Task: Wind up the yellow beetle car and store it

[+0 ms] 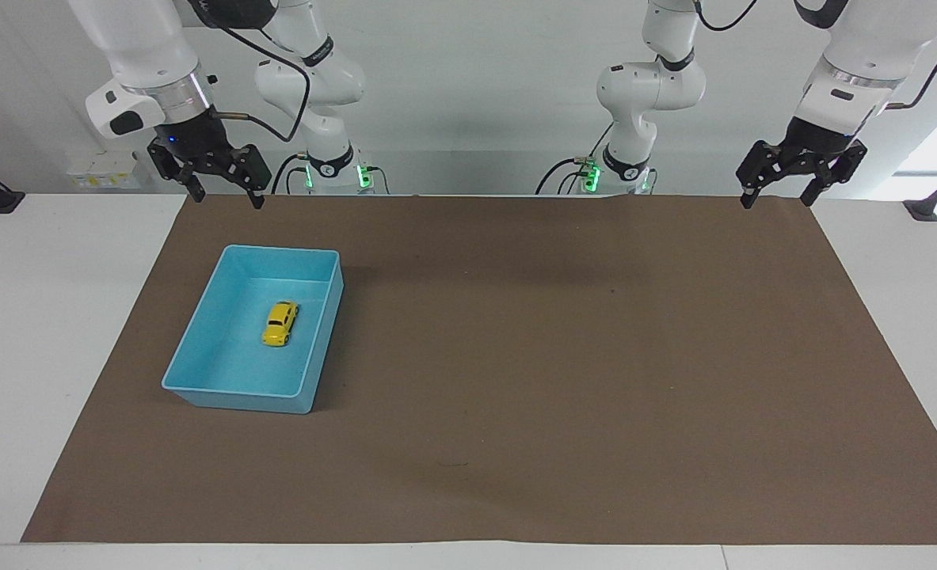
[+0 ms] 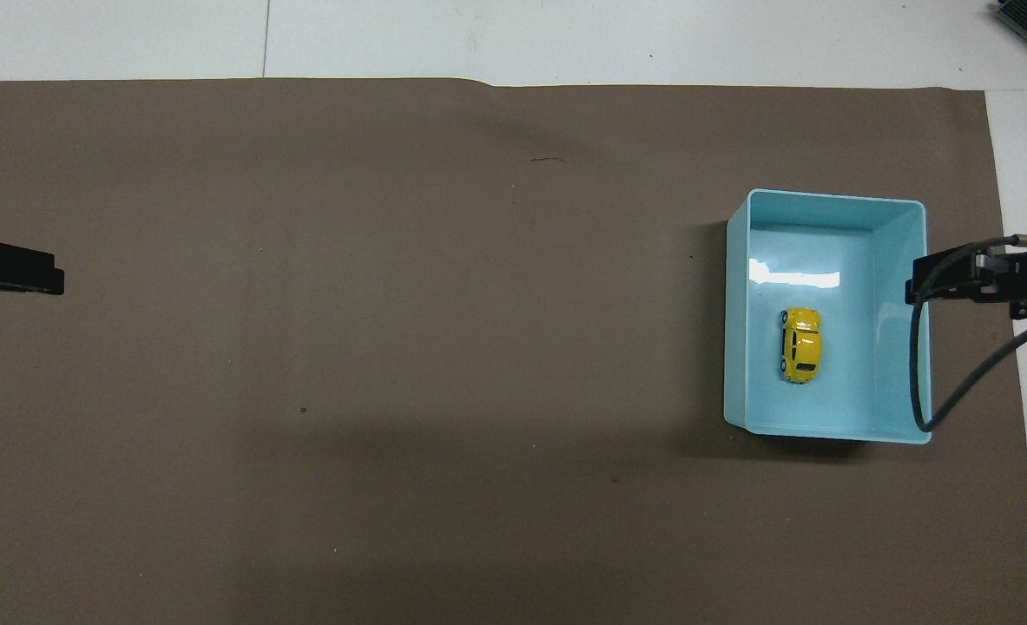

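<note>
While the yellow car [image 1: 280,323] sits in the blue box [image 1: 199,348], my right gripper [image 1: 226,194] hangs up high, fingers apart. My left gripper [image 1: 777,196] waits, fingers apart too.

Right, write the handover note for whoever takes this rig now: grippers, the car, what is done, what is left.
Left gripper: open, empty, raised over the brown mat's left end, waiting.
Right gripper: open, empty, raised over the mat's right end, close to the light blue plastic bin.
Small yellow beetle-shaped toy car: on its wheels on the bin floor, toward the right arm's end of the table.
Done: car stored.
Left: apparently nothing; whether it was wound cannot be told.
</note>
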